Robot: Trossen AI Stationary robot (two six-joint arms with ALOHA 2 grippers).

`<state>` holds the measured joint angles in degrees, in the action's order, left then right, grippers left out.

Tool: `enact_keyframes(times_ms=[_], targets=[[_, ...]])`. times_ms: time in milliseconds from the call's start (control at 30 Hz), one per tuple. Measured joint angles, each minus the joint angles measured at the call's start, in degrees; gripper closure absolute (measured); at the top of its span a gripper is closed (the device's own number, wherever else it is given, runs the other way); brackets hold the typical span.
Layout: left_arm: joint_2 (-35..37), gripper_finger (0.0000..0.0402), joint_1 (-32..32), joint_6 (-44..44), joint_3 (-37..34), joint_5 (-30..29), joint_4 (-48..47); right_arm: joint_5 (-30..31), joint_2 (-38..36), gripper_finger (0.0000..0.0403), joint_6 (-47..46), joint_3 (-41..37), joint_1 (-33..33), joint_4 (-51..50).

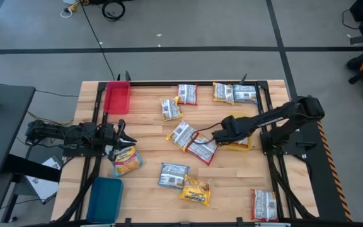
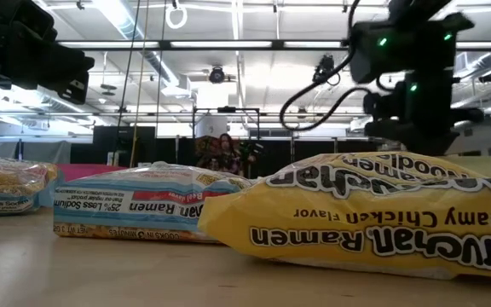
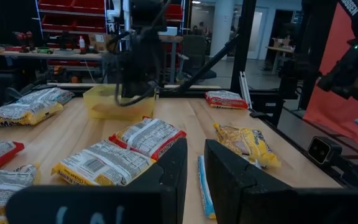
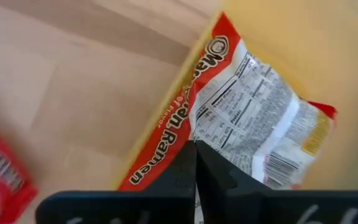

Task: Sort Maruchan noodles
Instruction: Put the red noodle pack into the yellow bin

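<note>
Now | right gripper (image 4: pixel 195 163) jaws closed on red-edged packet (image 4: pixel 247 118); left gripper (image 3: pixel 194 165) jaws slightly apart

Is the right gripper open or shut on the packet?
Shut: in the right wrist view, the right gripper has its fingers pressed together, pinching the edge of the red-edged packet above the yellow tray.

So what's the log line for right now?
right end effector: shut on red-edged noodle packet | place: at yellow tray edge | left end effector: open, waiting at table left side
</note>
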<state>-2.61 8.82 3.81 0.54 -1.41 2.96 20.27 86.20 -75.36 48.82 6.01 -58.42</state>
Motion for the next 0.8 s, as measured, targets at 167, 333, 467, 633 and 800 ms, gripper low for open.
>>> enact_keyframes(times_ms=[167,333,467,633,800], targets=[[0.0,0.034,0.01,0.0,0.0,0.0,0.01,1.57,-5.32,0.0398,-5.35,0.0,5.1,-4.25],[0.0,0.034,0.02,-0.01,0.0,0.0,0.02,9.97,-13.13,0.0398,-14.47,0.0,9.63,-7.37],[0.0,0.034,0.02,0.0,0.0,0.0,0.02,21.37,-18.6,0.0398,-25.11,0.02,12.03,-8.84],[0.0,0.034,0.01,-0.02,0.0,0.0,0.02,31.31,-18.94,0.0398,-39.05,0.02,14.44,-10.56],[0.0,0.034,0.02,-0.02,0.0,-0.02,0.01,38.05,-14.98,0.0399,-51.74,0.02,16.66,-12.5]])
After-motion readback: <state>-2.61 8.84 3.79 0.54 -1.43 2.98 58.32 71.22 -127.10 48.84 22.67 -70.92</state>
